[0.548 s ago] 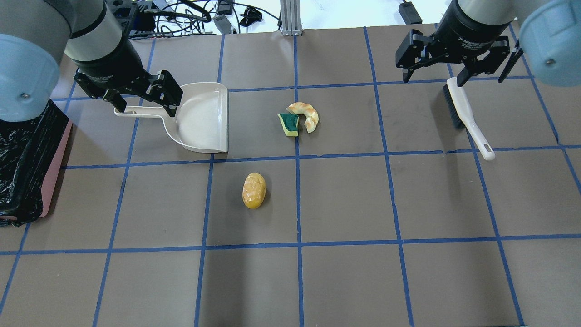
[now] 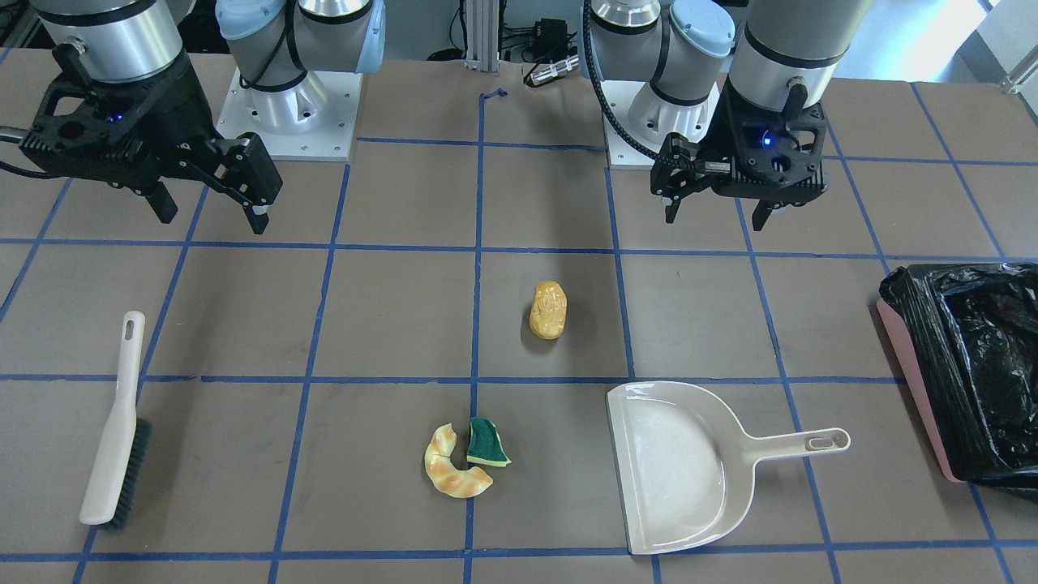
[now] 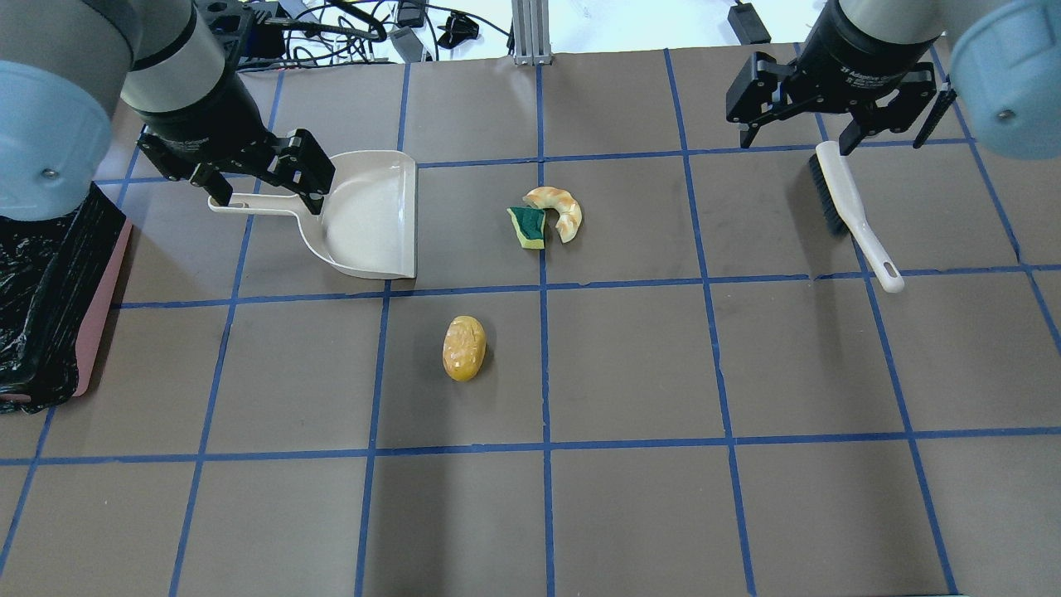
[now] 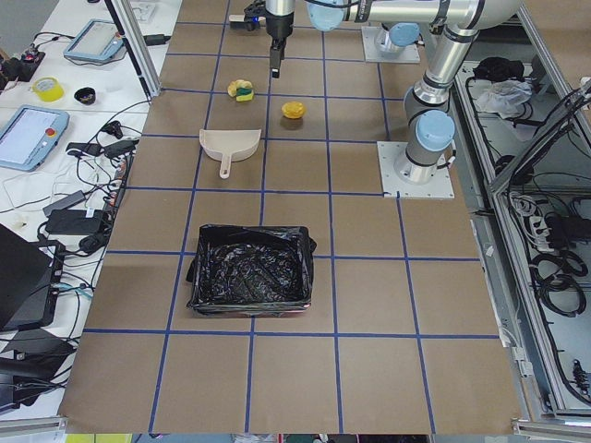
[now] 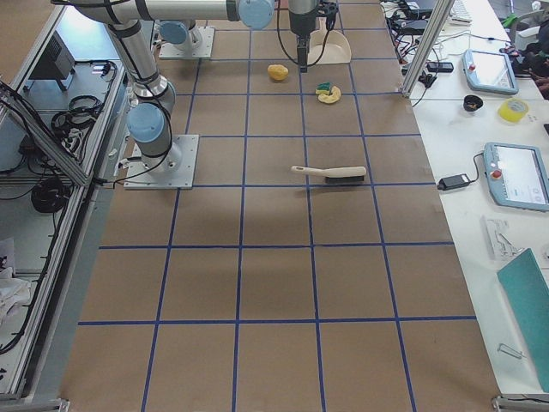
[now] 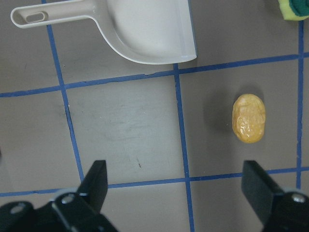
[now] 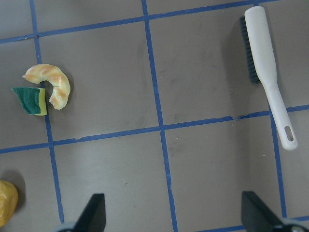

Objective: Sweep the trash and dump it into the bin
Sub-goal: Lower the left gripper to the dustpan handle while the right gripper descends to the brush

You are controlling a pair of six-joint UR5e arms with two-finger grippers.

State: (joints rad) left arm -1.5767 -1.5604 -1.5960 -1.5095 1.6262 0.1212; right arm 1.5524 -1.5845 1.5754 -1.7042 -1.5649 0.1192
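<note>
The yellow-orange potato lump lies mid-table and also shows in the front view. The croissant piece touches the green-and-yellow sponge piece farther out. The pink bin with its black bag stands at the table's left end. My left gripper is open and empty. It hovers high above the table and overlaps the beige dustpan's handle only in the overhead view. Its wrist view looks down on the potato. My right gripper is open and empty, high above the brush end.
The beige dustpan lies flat left of the sponge, with its handle toward the trash. A white hand brush with dark bristles lies at the right. Blue tape lines grid the brown table. Cables lie beyond the far edge.
My right gripper has barely moved. The left gripper has barely moved. The trash, dustpan and brush have not moved.
</note>
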